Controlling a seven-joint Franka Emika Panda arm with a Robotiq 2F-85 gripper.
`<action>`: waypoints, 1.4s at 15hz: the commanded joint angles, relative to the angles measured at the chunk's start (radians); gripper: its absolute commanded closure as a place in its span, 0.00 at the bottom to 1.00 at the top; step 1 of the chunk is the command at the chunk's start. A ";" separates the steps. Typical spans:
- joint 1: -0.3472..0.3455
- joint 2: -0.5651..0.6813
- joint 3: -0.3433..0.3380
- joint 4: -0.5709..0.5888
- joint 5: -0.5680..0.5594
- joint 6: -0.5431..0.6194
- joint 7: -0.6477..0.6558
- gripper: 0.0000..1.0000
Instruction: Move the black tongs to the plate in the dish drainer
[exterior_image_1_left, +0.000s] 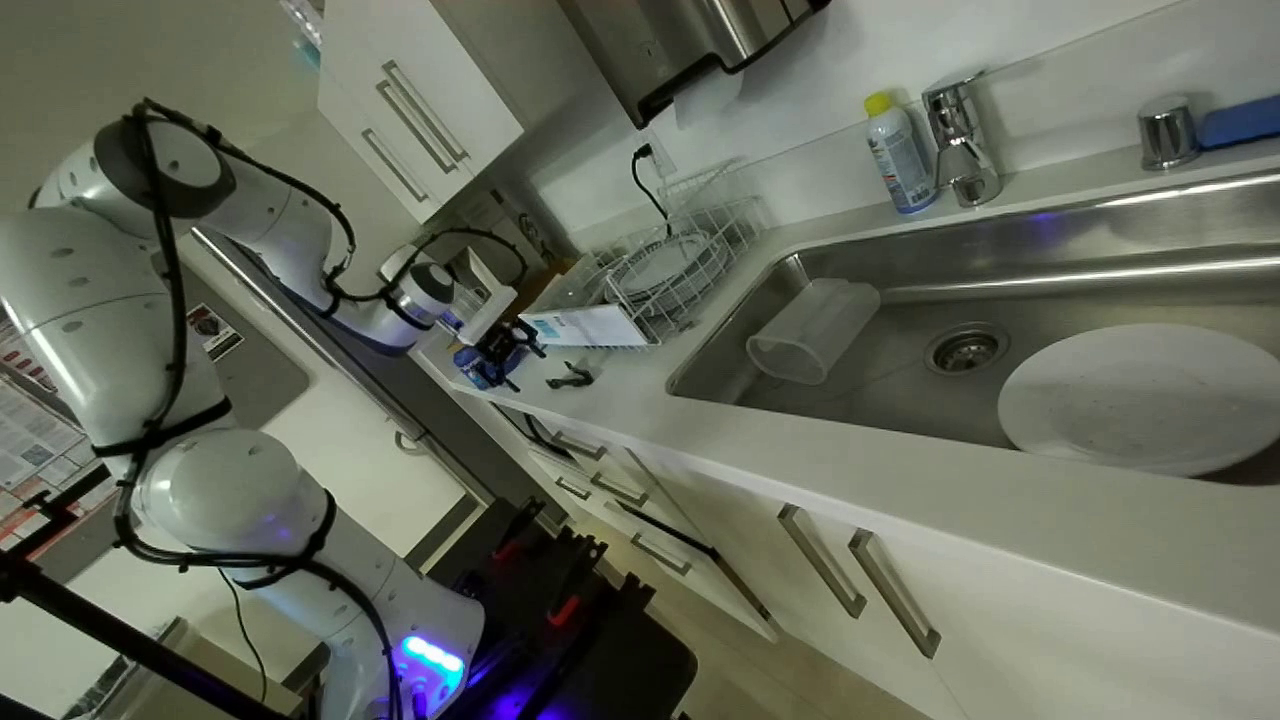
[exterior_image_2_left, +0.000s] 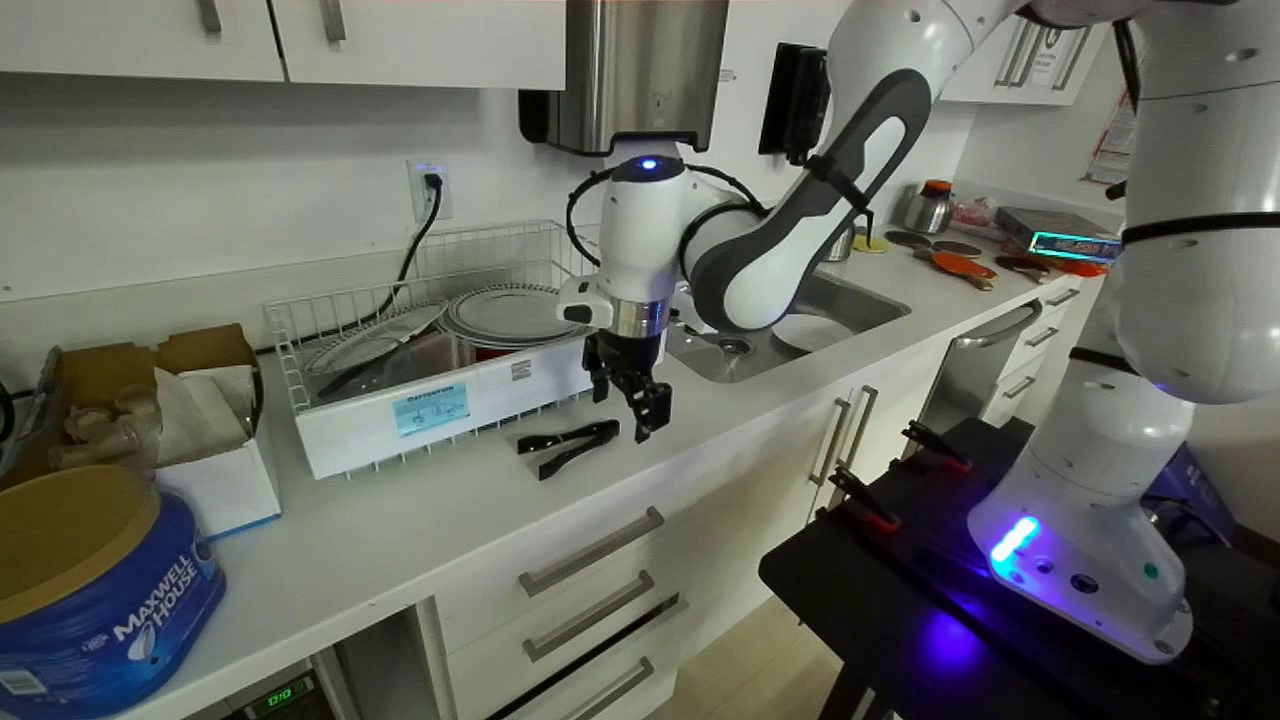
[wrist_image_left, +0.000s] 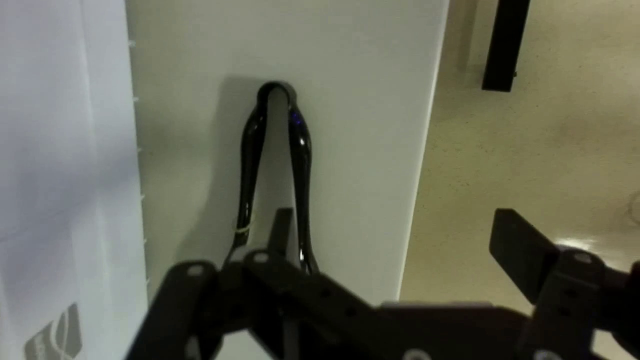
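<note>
Tongs lay splayed on the counter near the rack of plates; my claw hung close by, its fingers spread well apart.

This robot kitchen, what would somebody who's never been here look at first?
Probably the big white robot arm, stretched over the counter, with a bright blue light glowing low down on it. Next, maybe, the black tongs, lying spread on that counter near the open gripper. In an exterior view, a blue tub fills the lower left corner.
</note>
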 joint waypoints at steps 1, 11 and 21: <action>-0.045 0.076 0.031 0.045 0.006 0.106 -0.197 0.00; -0.019 0.118 -0.006 0.068 0.009 0.081 -0.171 0.00; -0.003 0.208 -0.052 0.088 -0.040 0.178 -0.162 0.00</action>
